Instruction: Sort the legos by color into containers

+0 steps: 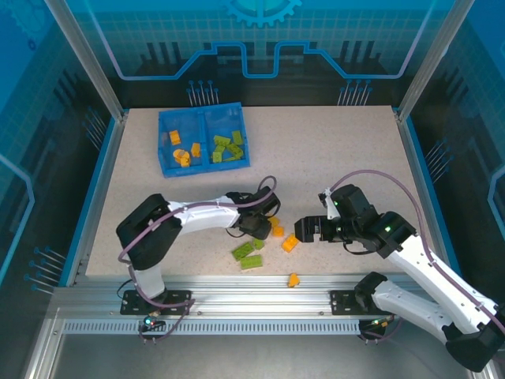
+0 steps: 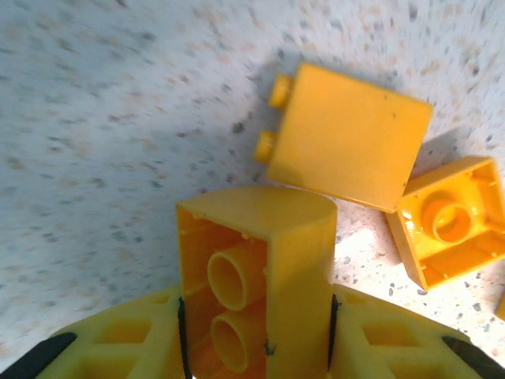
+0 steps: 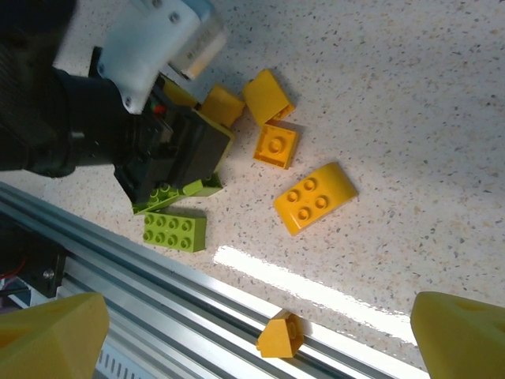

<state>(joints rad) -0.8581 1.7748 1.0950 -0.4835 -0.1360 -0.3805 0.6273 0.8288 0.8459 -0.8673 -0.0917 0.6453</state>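
Nearest me, one stray orange brick sits on the aluminium rail, off the table edge. That one looks awkward and will probably go last. Just past it are three green bricks, loose and side by side, with a curved orange brick close to their right. The left gripper is clamped on a held orange brick; can't tell whether it's off the surface yet. Two more orange bricks lie right beside it. The right gripper has its jaws wide apart with nothing in them, hovering near the curved one. Far back left is the blue tray. Its left compartment has orange pieces and its right compartment has green, with no mixing that I can make out. I reckon the job is past halfway. Left to do: drop the held brick in the orange side, then four loose orange and three green.
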